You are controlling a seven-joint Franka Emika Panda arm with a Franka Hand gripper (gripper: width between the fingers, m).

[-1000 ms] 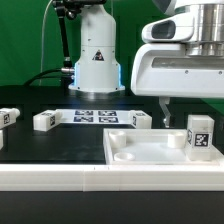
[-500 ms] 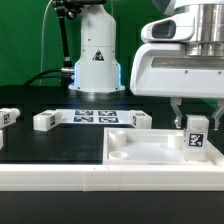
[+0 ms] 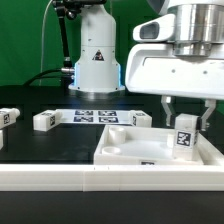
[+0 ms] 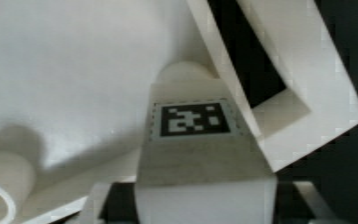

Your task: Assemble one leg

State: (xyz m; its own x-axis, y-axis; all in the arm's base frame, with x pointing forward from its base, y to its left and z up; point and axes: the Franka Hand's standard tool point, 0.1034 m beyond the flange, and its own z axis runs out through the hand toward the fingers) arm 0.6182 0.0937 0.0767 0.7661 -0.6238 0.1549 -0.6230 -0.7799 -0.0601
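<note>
One leg (image 3: 185, 138), a small white block with a marker tag, stands upright in the near right corner of the large flat white tray-like piece (image 3: 125, 150). My gripper (image 3: 187, 120) reaches down over it, with one finger on each side of the block, shut on it. In the wrist view the leg (image 4: 194, 150) fills the space between the dark fingers (image 4: 130, 196), with its tag facing the camera and the tray-like piece (image 4: 69, 80) behind it. Three more legs (image 3: 44, 120) (image 3: 8, 117) (image 3: 140, 119) lie loose on the black table.
The marker board (image 3: 95, 116) lies flat at the middle back. The robot's white base (image 3: 95, 60) stands behind it. A white rail (image 3: 60, 178) runs along the table's front edge.
My gripper has closed on the leg and shifted toward the exterior view's left. The leg and the tray-like piece have slid left with it, and the piece now sits skewed.
</note>
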